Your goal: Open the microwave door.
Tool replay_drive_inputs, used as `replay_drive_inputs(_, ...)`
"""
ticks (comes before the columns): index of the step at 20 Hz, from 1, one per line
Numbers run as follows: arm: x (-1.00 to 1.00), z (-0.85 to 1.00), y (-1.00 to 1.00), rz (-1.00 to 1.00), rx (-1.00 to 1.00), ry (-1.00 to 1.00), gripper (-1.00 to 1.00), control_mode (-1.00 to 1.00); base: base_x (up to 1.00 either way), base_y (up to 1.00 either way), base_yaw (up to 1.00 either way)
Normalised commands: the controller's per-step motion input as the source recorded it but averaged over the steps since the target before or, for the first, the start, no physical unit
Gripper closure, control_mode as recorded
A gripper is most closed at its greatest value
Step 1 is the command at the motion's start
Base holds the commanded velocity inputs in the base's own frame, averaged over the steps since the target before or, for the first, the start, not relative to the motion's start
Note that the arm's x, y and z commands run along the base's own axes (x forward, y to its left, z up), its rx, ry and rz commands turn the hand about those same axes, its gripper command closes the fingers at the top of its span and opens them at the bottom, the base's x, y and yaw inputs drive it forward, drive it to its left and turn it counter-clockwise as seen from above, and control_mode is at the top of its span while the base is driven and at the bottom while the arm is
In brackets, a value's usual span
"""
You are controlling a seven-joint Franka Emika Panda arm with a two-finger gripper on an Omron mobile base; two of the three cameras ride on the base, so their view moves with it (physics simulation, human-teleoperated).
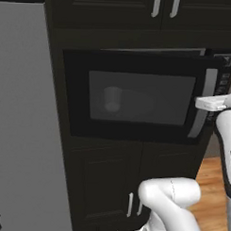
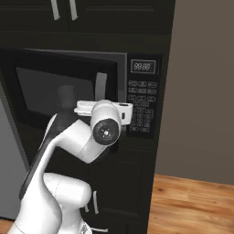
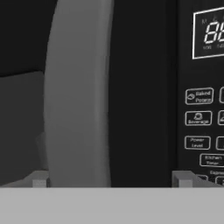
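Note:
The black microwave (image 2: 143, 68) sits built into dark cabinets, its keypad (image 3: 199, 118) and display (image 3: 212, 33) on the right. The microwave door (image 1: 137, 97), with a grey window, stands slightly ajar, and a strip of grey shows along its top edge. Its vertical silver bar handle (image 3: 78, 105) runs down the door's right side (image 1: 206, 104). My gripper (image 3: 111, 179) is open and straddles the handle: the left fingertip (image 3: 39, 179) is at the bar's edge, the right one near the keypad. My white hand (image 2: 107, 109) sits level with the handle's middle.
A pale cup (image 1: 112, 99) shows through the window. A grey fridge (image 1: 17, 133) stands to the left, with dark cabinet doors above (image 1: 163, 6) and below (image 1: 105, 192). To the right are a wooden floor (image 2: 192, 205) and a beige wall (image 2: 203, 82).

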Motion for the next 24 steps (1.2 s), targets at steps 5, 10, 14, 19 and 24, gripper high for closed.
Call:
replay_drive_inputs(5,-1.0,0.08,0.02,0.36,-0.05,0.0,1.0,-1.0,0.0,0.0,0.0)
replay_drive_inputs(10,-1.0,0.0,0.09,0.33,-0.07,0.0,1.0,-1.0,0.0,0.0,0.0)
replay_drive_inputs(14,-0.86,0.06,0.14,0.29,-0.07,0.0,1.0,-1.0,0.0,0.0,0.0)
replay_drive_inputs(19,-0.29,0.23,0.02,0.07,-0.06,-0.08,-1.0,-1.0,0.0,0.0,0.0)
replay_drive_inputs(24,-0.15,0.2,-0.23,0.0,-0.07,-0.24,-1.0,-1.0,0.0,0.0,0.0)
